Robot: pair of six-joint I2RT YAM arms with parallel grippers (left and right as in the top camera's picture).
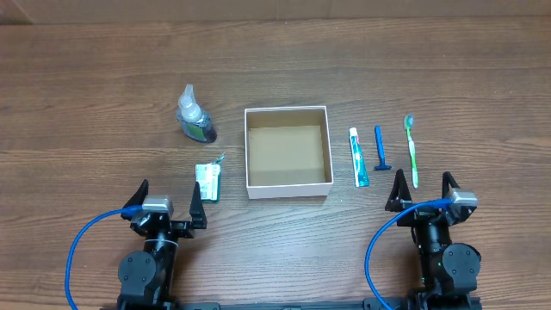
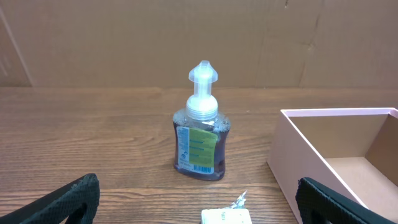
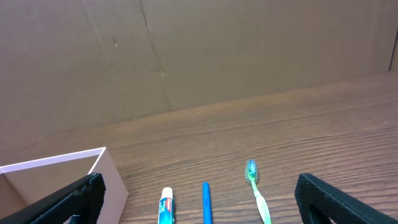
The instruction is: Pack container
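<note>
The container (image 1: 287, 187), a square shallow box with white walls and a brown floor, sits empty at the table's middle; its wall shows in the left wrist view (image 2: 292, 165) and the right wrist view (image 3: 109, 177). Left of it stand a clear pump bottle (image 1: 195, 116) (image 2: 201, 130) and a small green-white packet (image 1: 207, 182) (image 2: 225, 216). Right of it lie a toothpaste tube (image 1: 357, 158) (image 3: 166, 205), a blue razor (image 1: 380, 149) (image 3: 206, 200) and a green toothbrush (image 1: 411, 151) (image 3: 257, 193). My left gripper (image 1: 168, 199) (image 2: 198, 208) is open and empty just before the packet. My right gripper (image 1: 423, 189) (image 3: 198, 205) is open and empty before the toiletries.
The wooden table (image 1: 103, 103) runs wide around the objects. A brown cardboard wall (image 2: 124, 37) stands behind the table's far edge. Blue cables (image 1: 82, 241) loop beside each arm base at the front edge.
</note>
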